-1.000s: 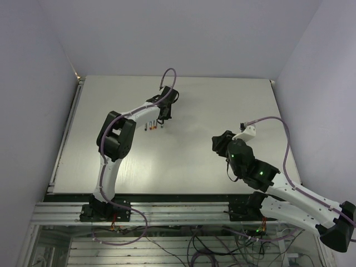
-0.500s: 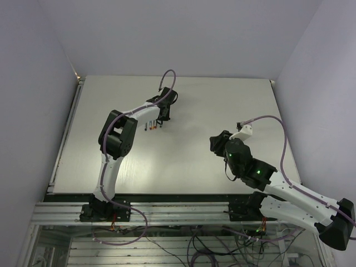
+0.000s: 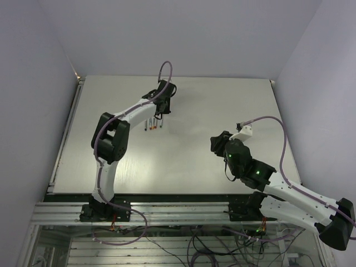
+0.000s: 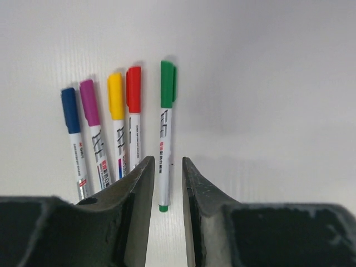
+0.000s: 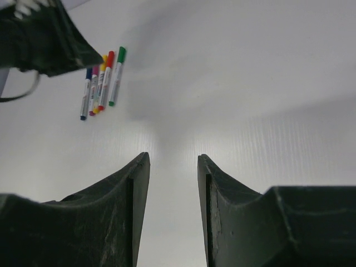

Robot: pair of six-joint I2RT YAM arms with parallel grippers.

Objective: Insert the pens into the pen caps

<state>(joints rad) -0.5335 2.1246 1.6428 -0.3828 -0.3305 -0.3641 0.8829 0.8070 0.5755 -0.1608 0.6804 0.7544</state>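
Note:
Several white pens (image 4: 130, 139) lie side by side on the table, each with a coloured cap on its far end: blue, magenta, yellow, red (image 4: 133, 89) and green (image 4: 167, 83). The green-capped pen (image 4: 164, 144) lies a little apart on the right of the row. My left gripper (image 4: 168, 164) is open, and the pen's near end shows in the gap between the jaws, touching neither. From above, the pens (image 3: 153, 125) lie just below the left gripper (image 3: 161, 115). My right gripper (image 5: 173, 158) is open and empty over bare table, far from the pens (image 5: 103, 83).
The white table (image 3: 222, 100) is bounded by lilac walls at the back and both sides. The left arm's purple cable (image 3: 162, 69) loops above its wrist. The right arm (image 3: 250, 167) sits at the near right, and the left arm's dark wrist (image 5: 44, 33) shows in the right wrist view.
My left gripper has opened and has drawn back toward the far edge. The right arm has barely moved.

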